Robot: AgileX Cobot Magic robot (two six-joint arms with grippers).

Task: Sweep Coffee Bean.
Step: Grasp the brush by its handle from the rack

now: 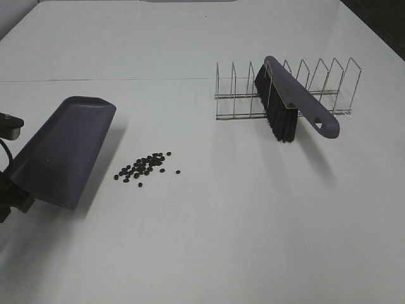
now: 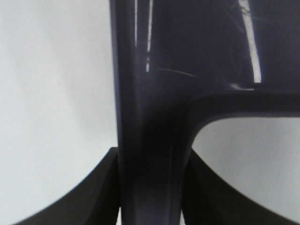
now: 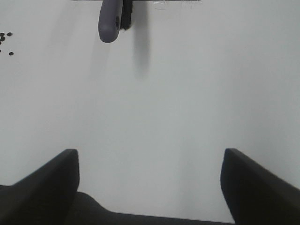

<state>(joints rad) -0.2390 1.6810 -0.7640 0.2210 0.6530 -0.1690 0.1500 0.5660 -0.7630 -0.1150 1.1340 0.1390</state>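
- The coffee bean scatter lies on the white table, a loose band running slantwise, just right of the dustpan as seen from above.
- The left gripper is clamped tight on the dustpan's handle, holding the pan tilted beside the beans.
- The right gripper hangs with jaws wide and nothing between them.
- The brush leans in the wire rack, well apart from the beans, on the right arm's side. Its handle end points towards that arm and lies straight ahead of the wide jaws.
- I'd judge fetching the brush comes next, and the right arm is nearer.
- The tabletop is plain, flat and matte.
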